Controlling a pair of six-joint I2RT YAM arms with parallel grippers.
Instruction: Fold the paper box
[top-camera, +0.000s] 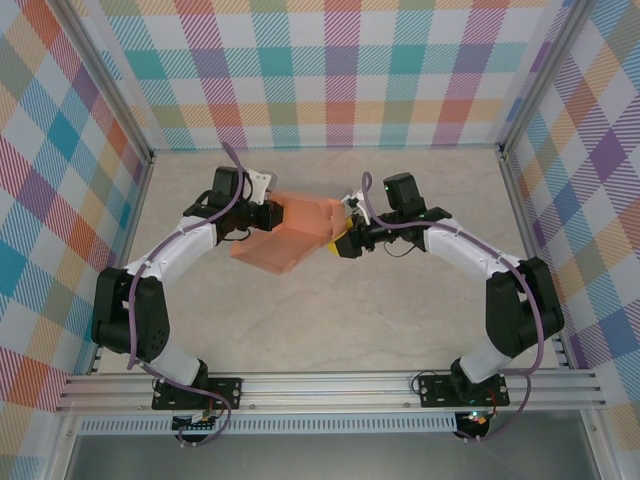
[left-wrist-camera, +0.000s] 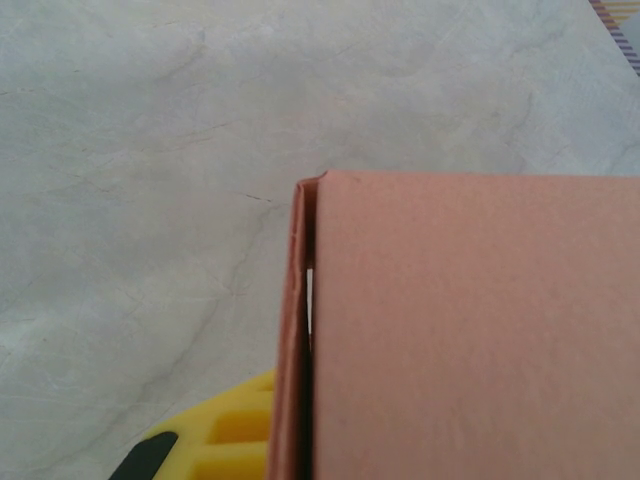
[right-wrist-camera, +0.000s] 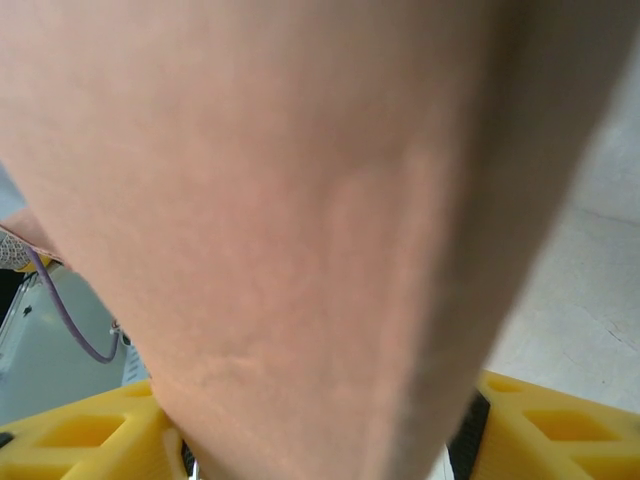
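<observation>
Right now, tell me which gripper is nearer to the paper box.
Left, narrowly. The left gripper is shut on the paper box at its left edge. The right gripper is at its right edge, fingers either side of the card, but contact is unclear.

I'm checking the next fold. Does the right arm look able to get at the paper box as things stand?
Likely yes: the right gripper sits at the right edge of the paper box, with card between its fingers and nothing in the way. The left gripper pinches the opposite edge.
</observation>
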